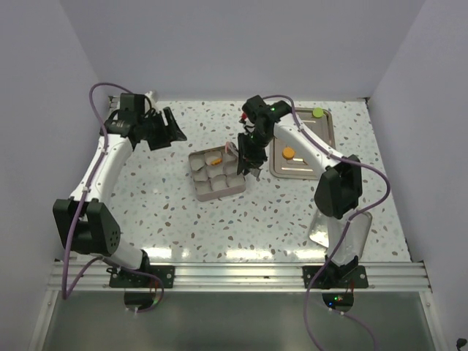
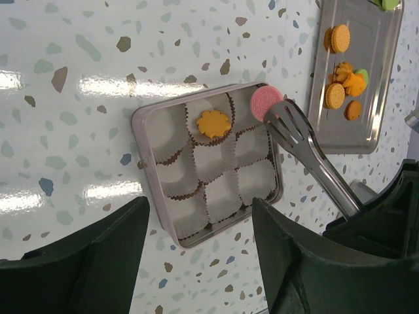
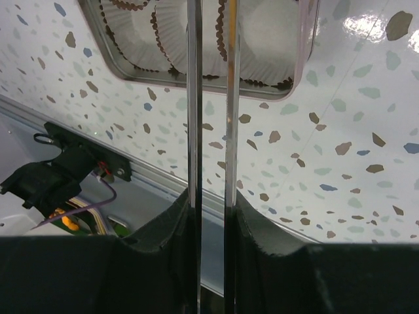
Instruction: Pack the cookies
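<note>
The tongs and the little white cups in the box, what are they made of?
The tongs look like polished metal: silvery, with bright streaks of reflected light. They hold a pink cookie at the tip. The white cups look like thin crinkled paper: matte, with pleated walls and brownish rims. The box around them seems to be thin metal, though its pale rim leaves that open.

No legible text or labels anywhere.
</note>
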